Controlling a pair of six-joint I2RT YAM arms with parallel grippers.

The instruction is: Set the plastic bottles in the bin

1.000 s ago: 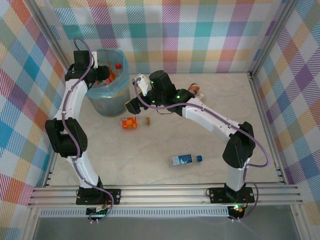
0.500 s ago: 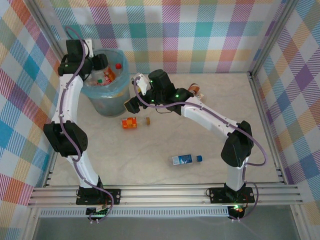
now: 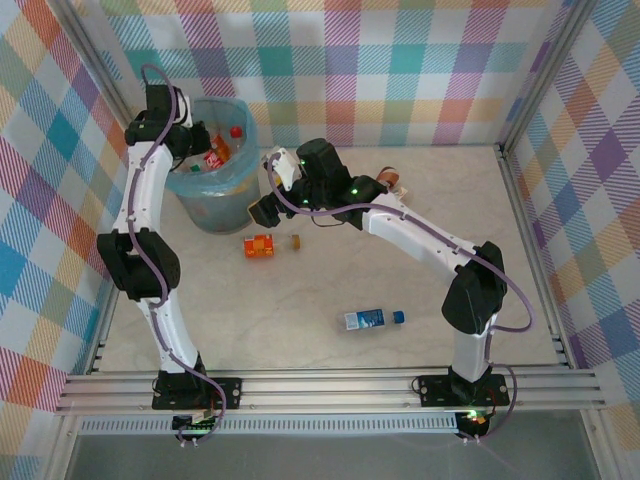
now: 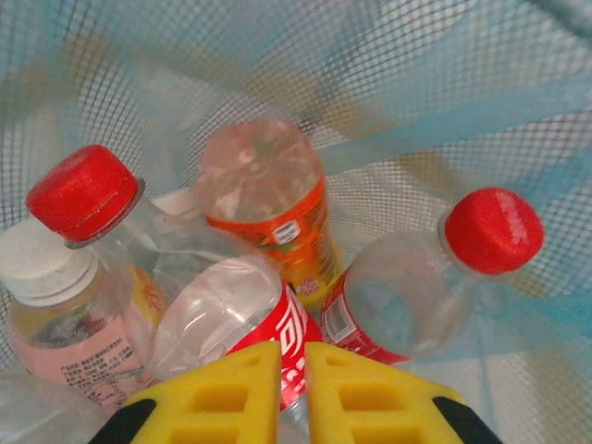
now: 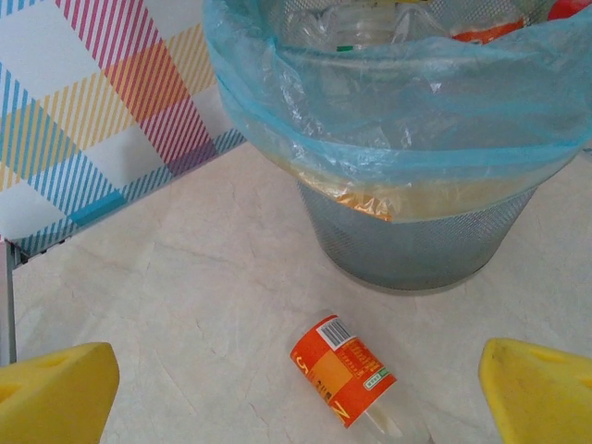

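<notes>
The bin [image 3: 215, 190], lined with a light blue bag, stands at the back left and holds several plastic bottles. My left gripper [image 3: 197, 143] hangs over its left side. In the left wrist view that gripper [image 4: 292, 370] is shut and empty, just above a red-labelled bottle [image 4: 250, 319], an orange-labelled one [image 4: 273, 199] and a red-capped one [image 4: 416, 296]. My right gripper [image 3: 262, 208] is open beside the bin. Between its wide-apart fingers [image 5: 55, 388] an orange-labelled bottle [image 5: 342, 370] lies on the table, also seen from above [image 3: 260, 245]. A blue-labelled bottle [image 3: 372, 319] lies nearer the front.
A further small bottle [image 3: 392, 180] lies behind the right arm near the back wall. Checked walls and metal frame rails close in the table. In the right wrist view the bin's rim [image 5: 370, 120] rises right behind the orange-labelled bottle.
The left arm is still over the bin's left side and its jaws have gone from partly open to shut. The right arm has hardly moved.
</notes>
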